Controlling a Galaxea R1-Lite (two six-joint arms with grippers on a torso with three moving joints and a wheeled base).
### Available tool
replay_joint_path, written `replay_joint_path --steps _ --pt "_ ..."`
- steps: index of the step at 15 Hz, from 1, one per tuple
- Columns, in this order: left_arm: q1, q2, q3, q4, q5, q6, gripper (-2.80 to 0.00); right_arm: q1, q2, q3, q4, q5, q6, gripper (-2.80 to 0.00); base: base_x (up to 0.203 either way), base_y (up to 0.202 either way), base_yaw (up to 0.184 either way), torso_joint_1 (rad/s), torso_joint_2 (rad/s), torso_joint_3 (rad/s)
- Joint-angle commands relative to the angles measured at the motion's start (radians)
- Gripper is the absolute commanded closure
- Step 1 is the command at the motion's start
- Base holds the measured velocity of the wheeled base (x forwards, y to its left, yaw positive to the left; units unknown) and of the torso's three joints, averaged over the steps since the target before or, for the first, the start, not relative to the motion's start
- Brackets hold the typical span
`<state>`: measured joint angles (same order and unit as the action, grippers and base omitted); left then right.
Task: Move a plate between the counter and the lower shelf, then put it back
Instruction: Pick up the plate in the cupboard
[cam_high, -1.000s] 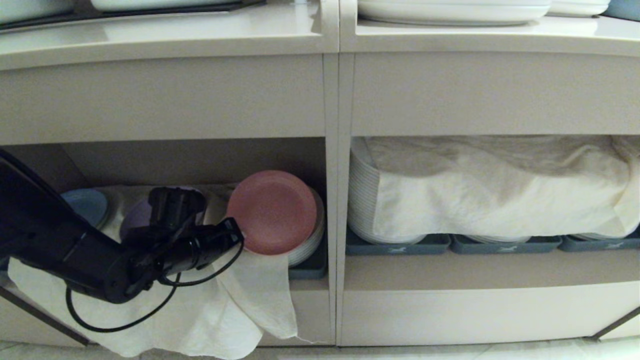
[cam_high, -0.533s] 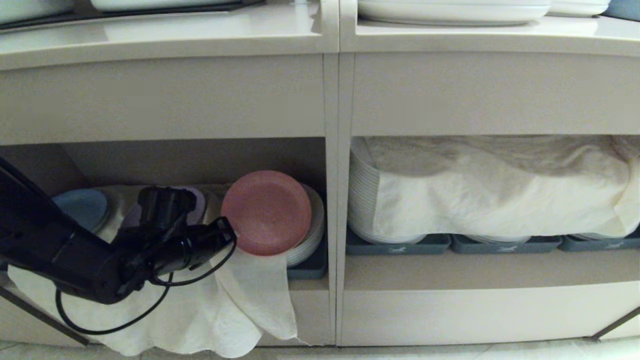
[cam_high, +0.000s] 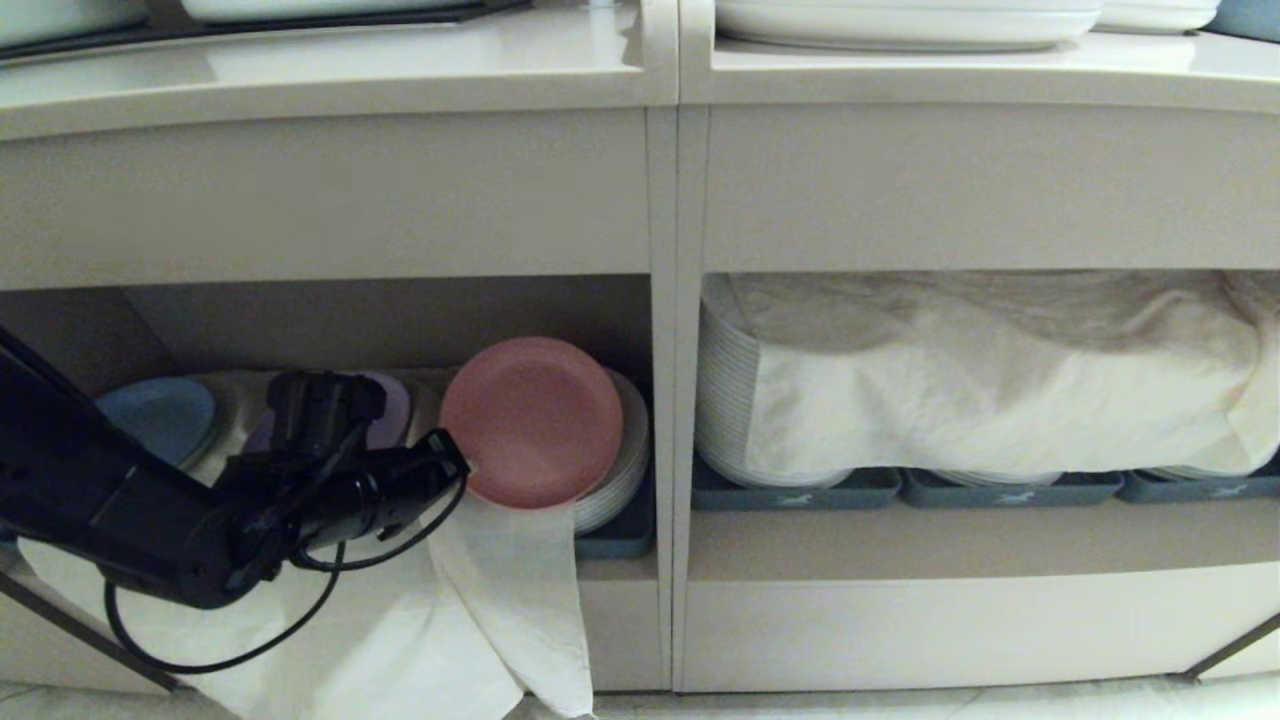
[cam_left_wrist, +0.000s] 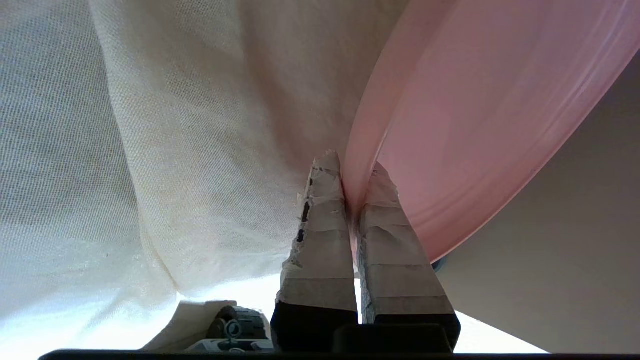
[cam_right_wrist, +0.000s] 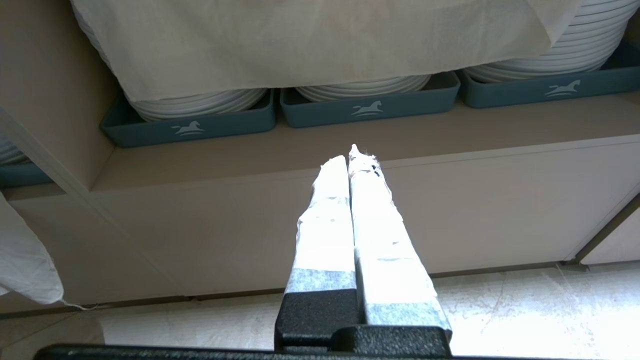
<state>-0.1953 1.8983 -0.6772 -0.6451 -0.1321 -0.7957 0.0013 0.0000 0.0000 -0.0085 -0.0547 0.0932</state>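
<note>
In the head view the left gripper (cam_high: 458, 468) reached into the lower shelf (cam_high: 400, 320) and met the left rim of the plate (cam_high: 532, 422), which stood tilted against a stack of white plates (cam_high: 618, 455); only the left wrist view showed its taped fingers (cam_left_wrist: 322, 220) pinched tight on that pink rim beside the white cloth (cam_left_wrist: 150, 150). The right wrist view alone showed the right gripper (cam_right_wrist: 356, 156), fingers pressed together and holding nothing, low before the wider cubby. There the grey-blue trays (cam_right_wrist: 367, 107) bore a white horse emblem, with no readable writing.

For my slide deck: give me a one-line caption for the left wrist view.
Left gripper shut on the rim of the pink plate, white cloth hanging beside it.
</note>
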Motion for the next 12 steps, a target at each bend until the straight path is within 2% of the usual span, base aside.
replay_joint_path --steps 1,12 --pt "0.001 -0.006 0.005 -0.004 -0.001 -0.007 0.0 0.0 0.0 0.0 -0.001 -0.001 0.0 0.0 0.0 0.0 0.0 0.0 0.0 0.0" --pt "0.01 -0.041 0.028 0.019 -0.011 -0.156 0.0 0.0 0.0 0.0 -0.001 -0.001 0.0 0.0 0.0 0.0 0.0 0.0 0.0 0.0"
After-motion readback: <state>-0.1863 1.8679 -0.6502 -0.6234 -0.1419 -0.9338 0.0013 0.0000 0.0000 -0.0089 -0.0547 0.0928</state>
